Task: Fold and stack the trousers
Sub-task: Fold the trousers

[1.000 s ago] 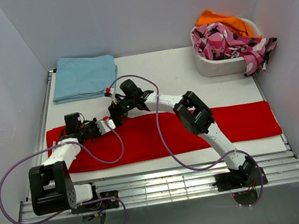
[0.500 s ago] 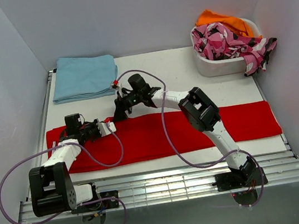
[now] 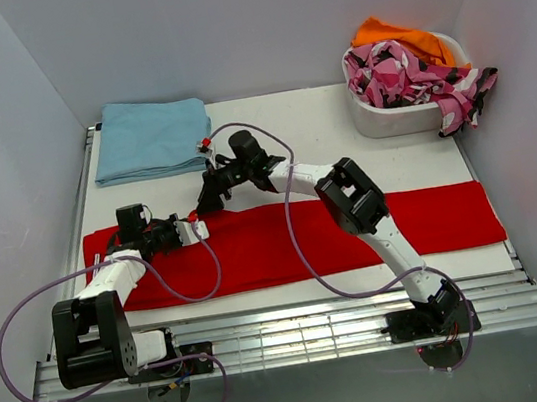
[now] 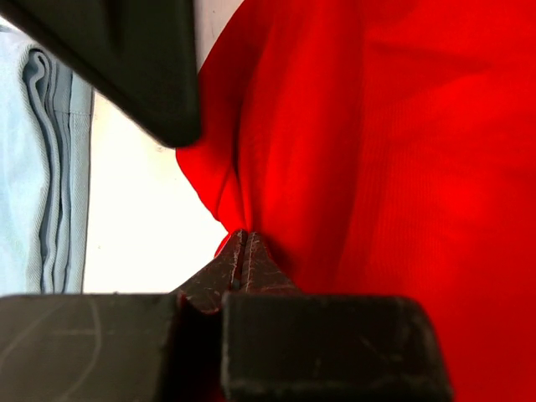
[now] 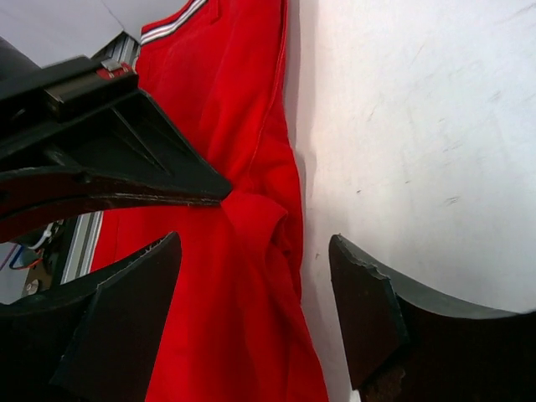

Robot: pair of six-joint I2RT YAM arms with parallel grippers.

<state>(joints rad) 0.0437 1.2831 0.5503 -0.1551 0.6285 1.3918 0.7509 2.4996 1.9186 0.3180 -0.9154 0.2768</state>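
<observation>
1. Red trousers (image 3: 354,234) lie flat as one long band on the table (image 3: 309,134). They sit just on the arms' side of the light blue folded garment (image 3: 150,136) and run well off to its right.
2. At the trouser edge nearest that blue garment, the left gripper (image 3: 195,230) has its jaws clamped tight on a small pinch of red fabric. The wrist view shows the cloth puckering up into the closed tips.
3. What has changed is the right gripper (image 3: 209,198). A second ago it sat low on that same edge, right beside the left one. Now it has drawn back a little towards the blue garment, and its fingers are spread wide with the raised red cloth between them.
4. From where I stand, that looks like the start of a grip. The edge now hangs on the left grip alone, and the right arm is about to take hold right beside it.
5. No fold has been made yet. The trousers are still at full length, and nothing is stacked on the blue garment.
</observation>
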